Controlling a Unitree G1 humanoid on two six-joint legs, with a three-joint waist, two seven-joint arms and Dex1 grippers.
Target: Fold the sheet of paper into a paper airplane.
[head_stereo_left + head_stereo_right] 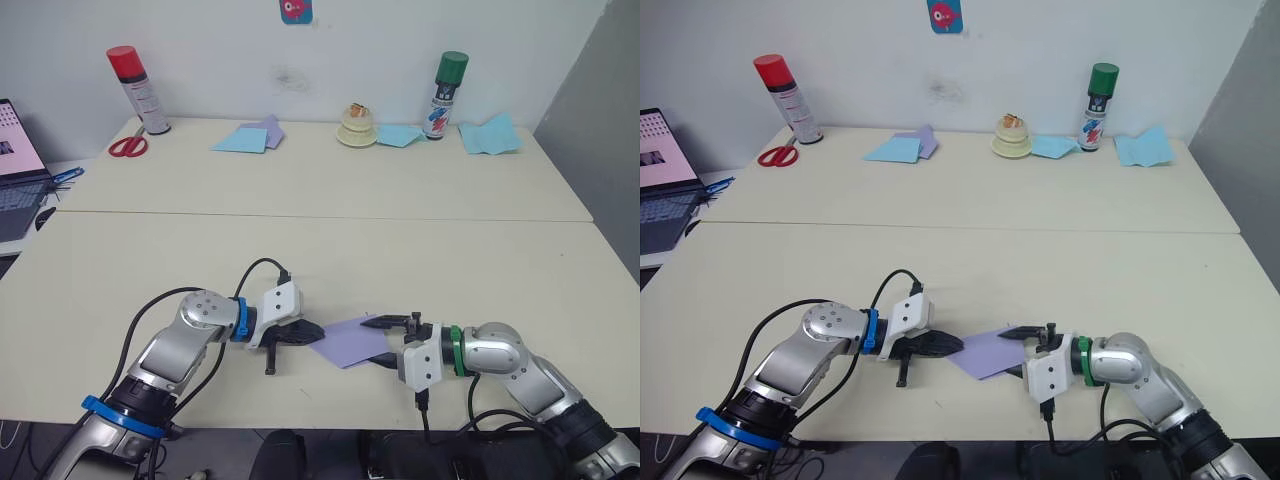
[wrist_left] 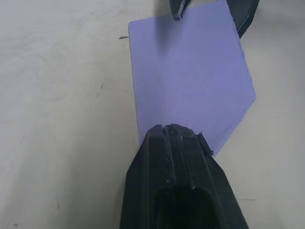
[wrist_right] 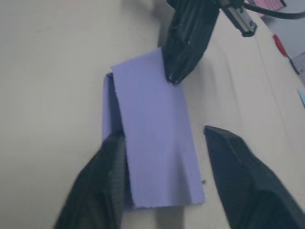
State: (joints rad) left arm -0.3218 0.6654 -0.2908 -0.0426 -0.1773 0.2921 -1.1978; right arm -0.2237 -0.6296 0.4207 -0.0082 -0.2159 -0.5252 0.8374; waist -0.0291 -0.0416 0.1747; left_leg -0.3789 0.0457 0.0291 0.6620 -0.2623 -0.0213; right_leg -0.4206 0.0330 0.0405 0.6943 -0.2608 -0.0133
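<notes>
Both claws are positioned at the near edge of the counter (image 1: 330, 240), facing each other across the sheet of paper (image 1: 352, 340). The left claw (image 1: 308, 331) is pressed together, and its tip is set on the left corner of the lavender sheet; whether the paper is pinched between the fingers or merely pressed down cannot be told. The right claw (image 1: 385, 340) is spread, with one finger at the far edge of the sheet and the other at its near edge, so that the right end of the paper lies between them. In the right wrist view a folded layer is seen along one long edge of the sheet.

At the back of the counter, a red-capped spray can (image 1: 139, 90) is stood at the left, with red-handled scissors (image 1: 127, 146) beside it. A green-capped spray can (image 1: 444, 95) is stood to the right; its label cannot be read. A small cream stacked item (image 1: 356, 127) is placed between them. Light blue papers (image 1: 489, 135) are laid along the back edge. A laptop (image 1: 18, 165) is seen at the far left.
</notes>
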